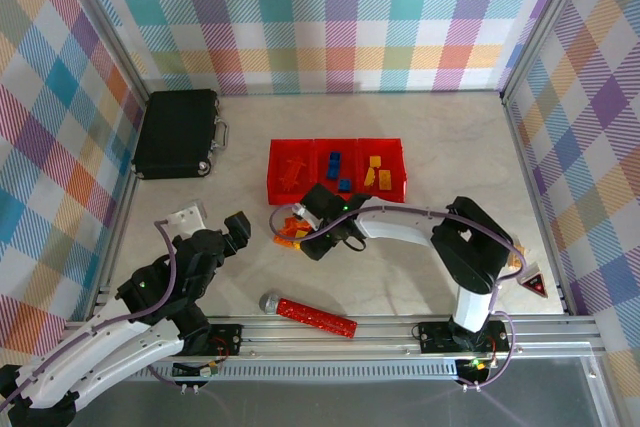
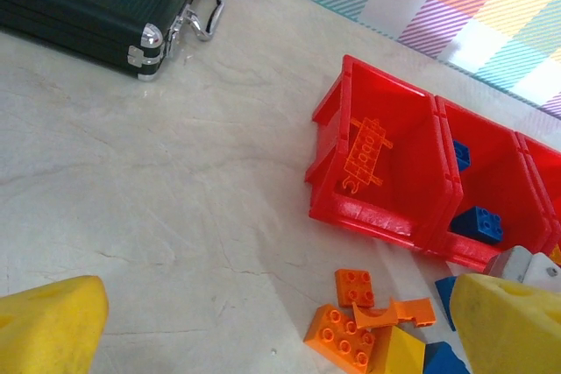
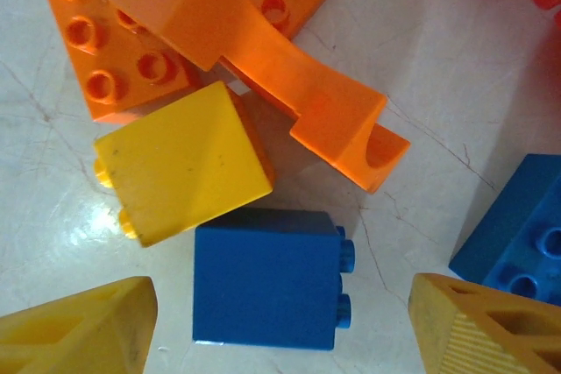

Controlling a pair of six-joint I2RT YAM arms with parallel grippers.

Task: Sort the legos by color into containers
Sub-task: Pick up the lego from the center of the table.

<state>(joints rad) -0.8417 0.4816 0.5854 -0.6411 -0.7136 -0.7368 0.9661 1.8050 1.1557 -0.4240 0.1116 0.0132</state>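
1. The left gripper (image 1: 238, 228) hovers with its jaws wide apart over bare surface (image 2: 175, 216); the loose legos (image 2: 368, 326) lie near its right finger.
2. The right gripper (image 3: 280, 326), jaws apart, straddles a blue brick (image 3: 263, 278) in that pile, seemingly without touching it.
3. The containers (image 2: 364, 214) sit just beyond, holding sorted bricks.

Loose legos (image 2: 355, 286), org/yel/blu, piled nr 3 joined red containers (image 2: 372, 216), few inside each
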